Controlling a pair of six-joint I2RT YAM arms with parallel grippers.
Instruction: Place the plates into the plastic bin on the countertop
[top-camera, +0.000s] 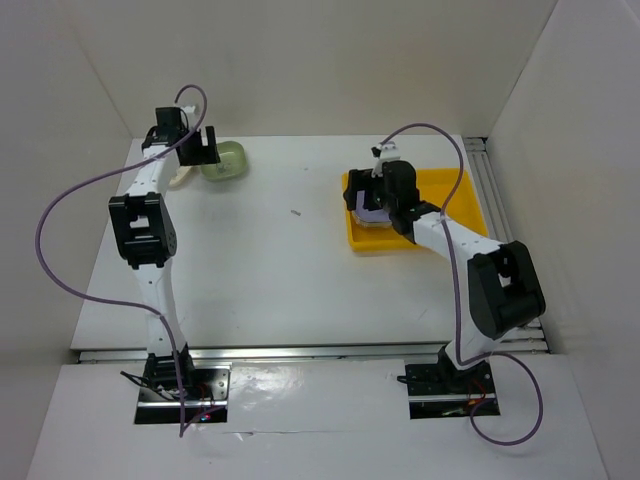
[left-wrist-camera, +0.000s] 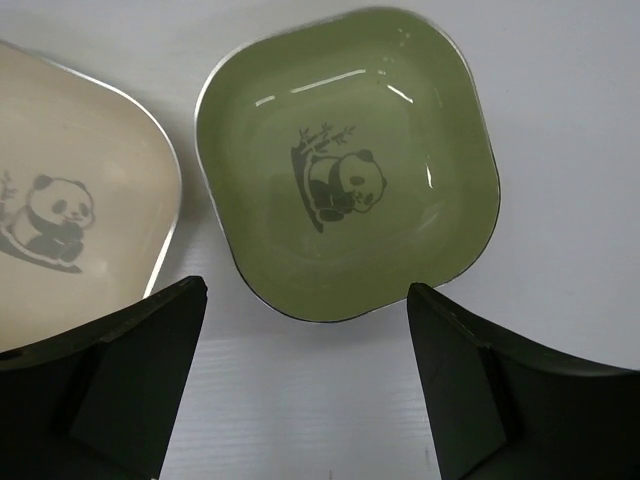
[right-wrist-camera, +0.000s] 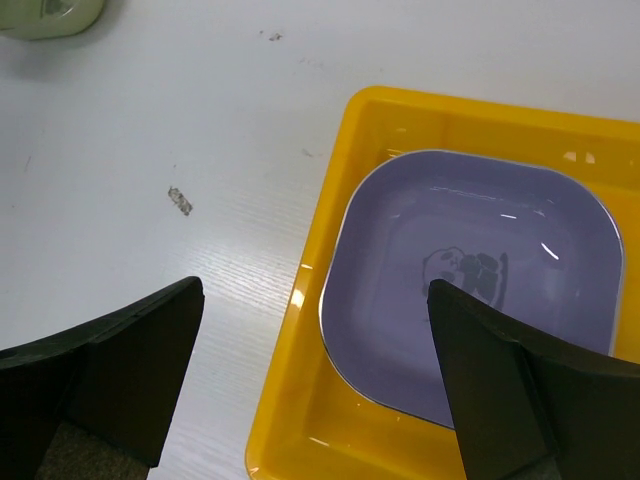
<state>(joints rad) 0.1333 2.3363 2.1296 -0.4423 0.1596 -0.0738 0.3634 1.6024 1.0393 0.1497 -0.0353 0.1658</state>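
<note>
- Left claw (left-wrist-camera: 305, 300), jaws spread, hovers over a green rounded-square dish (left-wrist-camera: 345, 165), with a cream dish (left-wrist-camera: 70, 200) at its 9 o'clock. Their panda prints (left-wrist-camera: 335, 185) are legible only in the wrist view.
- Right claw (right-wrist-camera: 315, 290), jaws apart and empty, is above the bright-yellow plastic bin (right-wrist-camera: 300, 400), which holds one lavender dish (right-wrist-camera: 470, 280).

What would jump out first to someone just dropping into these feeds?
The bright yellow plastic bin on the right of the table, with a lavender plate lying in it under the open right gripper. Then the green panda plate at the far left, beside a cream plate, with the open left gripper above them.
</note>
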